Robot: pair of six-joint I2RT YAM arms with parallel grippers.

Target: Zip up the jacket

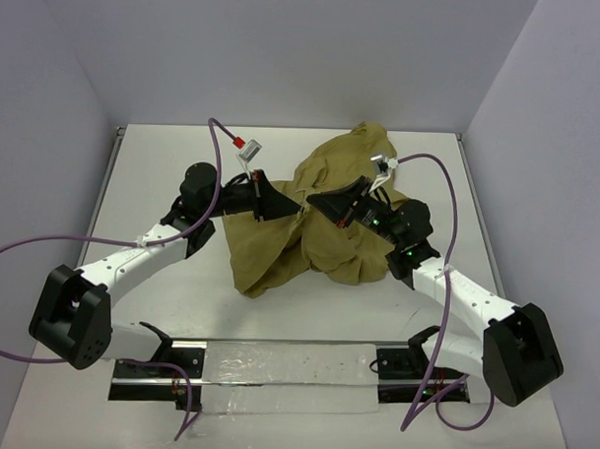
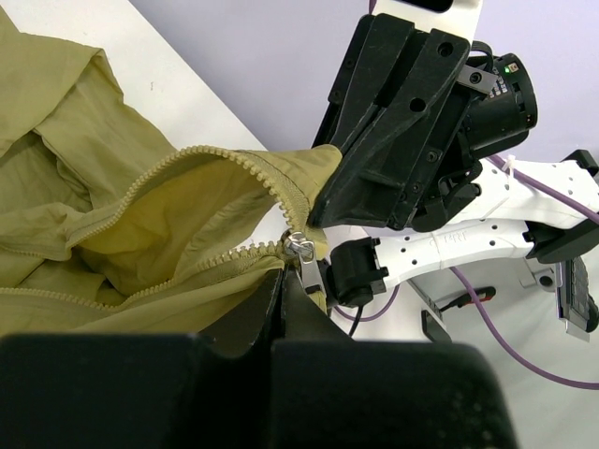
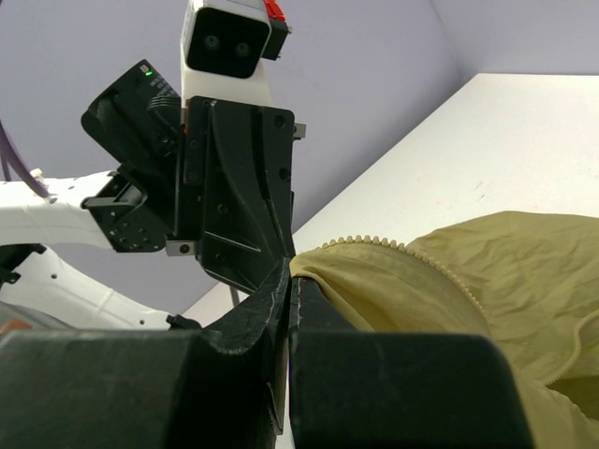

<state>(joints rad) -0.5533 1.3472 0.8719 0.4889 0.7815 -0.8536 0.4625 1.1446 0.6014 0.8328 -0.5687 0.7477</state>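
Note:
The olive-tan jacket (image 1: 324, 235) lies bunched in the middle of the white table, its front lifted between both grippers. My left gripper (image 1: 287, 208) is shut on the jacket's edge just below the metal zipper slider (image 2: 299, 247). The pull tab (image 2: 312, 274) hangs beside my right-hand finger (image 2: 309, 313). The two zipper tooth rows (image 2: 187, 164) spread apart to the left of the slider. My right gripper (image 1: 317, 198) is shut on the jacket's edge (image 3: 374, 281) close to the left gripper. In the left wrist view it (image 2: 323, 206) clamps the cloth above the slider.
Purple cables (image 1: 215, 162) loop over both arms. A shiny strip (image 1: 275, 367) runs along the near table edge between the arm bases. Grey-lilac walls close in the table at the back and sides. The other gripper (image 3: 239, 187) fills the space just ahead in the right wrist view.

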